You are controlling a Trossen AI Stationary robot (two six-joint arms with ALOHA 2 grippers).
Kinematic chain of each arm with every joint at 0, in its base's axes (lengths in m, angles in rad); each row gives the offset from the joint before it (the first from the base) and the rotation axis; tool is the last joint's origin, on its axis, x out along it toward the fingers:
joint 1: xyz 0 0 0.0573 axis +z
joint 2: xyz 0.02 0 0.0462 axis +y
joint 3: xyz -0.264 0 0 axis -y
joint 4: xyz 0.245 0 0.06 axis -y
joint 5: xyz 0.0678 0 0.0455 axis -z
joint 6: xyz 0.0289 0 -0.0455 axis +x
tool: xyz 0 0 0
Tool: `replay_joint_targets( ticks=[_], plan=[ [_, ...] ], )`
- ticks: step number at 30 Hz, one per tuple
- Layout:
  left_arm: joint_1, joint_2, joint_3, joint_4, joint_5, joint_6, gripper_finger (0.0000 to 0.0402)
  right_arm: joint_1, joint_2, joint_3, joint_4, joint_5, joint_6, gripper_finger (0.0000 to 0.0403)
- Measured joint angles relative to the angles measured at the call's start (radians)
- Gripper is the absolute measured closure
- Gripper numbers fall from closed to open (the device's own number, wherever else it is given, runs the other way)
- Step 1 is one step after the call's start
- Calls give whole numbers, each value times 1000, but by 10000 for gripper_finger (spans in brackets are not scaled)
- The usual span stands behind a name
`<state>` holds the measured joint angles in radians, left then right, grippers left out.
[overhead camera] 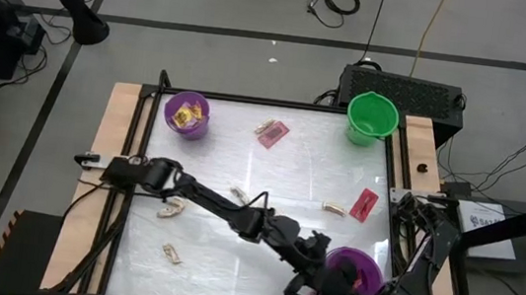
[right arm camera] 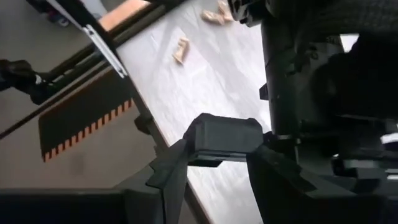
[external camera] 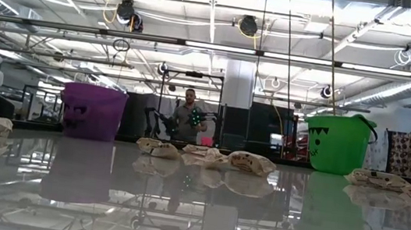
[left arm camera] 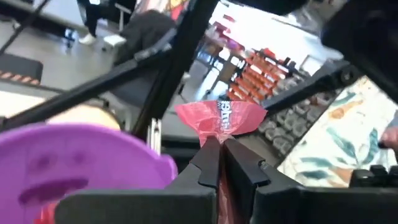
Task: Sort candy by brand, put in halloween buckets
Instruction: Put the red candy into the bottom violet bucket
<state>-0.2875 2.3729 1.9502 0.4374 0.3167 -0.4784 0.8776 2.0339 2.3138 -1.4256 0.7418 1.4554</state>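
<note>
Your left gripper (left arm camera: 219,163) hangs pinched tight on a flat red candy packet (left arm camera: 221,118), holding it by one crimped end so the rest fans out above the fingertips, with the near purple bucket (overhead camera: 352,269) just beside and below it. Judge the packet as light, thin and crinkly: it will flop and may slide between the pads, so the sealed edge already gripped looks like the best hold, and a clean release should let it drop without sticking. Your right gripper (right arm camera: 214,171) waits beside that bucket at the table's near edge, jaws standing apart and holding nothing. Farther out from the left gripper, two more red packets (overhead camera: 272,134) (overhead camera: 364,205) lie flat on the glossy table (overhead camera: 311,163), with small tan wrapped pieces (overhead camera: 171,252) scattered among them; these sit low, so take them across their short sides. The far purple bucket (overhead camera: 187,114) already holds yellow packets, and the green bucket (overhead camera: 372,117) stands at the far right corner.
</note>
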Motion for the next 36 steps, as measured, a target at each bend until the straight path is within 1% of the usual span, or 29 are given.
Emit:
replay_joint_targets(
  ticks=[3,6,11,15,19,21,22,26,28,32,36],
  plan=[
    [4,64,115,-18,-18,27,388,0,-3,4,-57,-32,96,247],
    [10,109,195,-87,-28,71,388,0,-3,3,-108,-98,150,247],
    [17,121,214,-135,-39,135,382,5,-4,2,-131,-187,212,247],
    [21,121,216,-163,-69,225,348,13,-2,1,-127,-226,251,248],
    [34,121,216,-172,-121,250,296,18,-10,1,-136,-235,246,248],
    [43,119,216,-184,-125,249,272,18,-19,1,-145,-239,232,248],
    [48,119,216,-190,-117,245,261,17,-22,0,-148,-239,225,248],
    [70,101,216,-253,6,248,226,16,-42,0,-137,-236,186,248],
    [76,85,216,-307,32,270,218,17,-57,0,-135,-237,171,248],
    [78,25,215,-466,49,370,215,12,-91,0,-139,-233,126,248],
    [96,-42,215,-628,30,399,215,2,-134,1,-142,-182,51,248]
  ],
)
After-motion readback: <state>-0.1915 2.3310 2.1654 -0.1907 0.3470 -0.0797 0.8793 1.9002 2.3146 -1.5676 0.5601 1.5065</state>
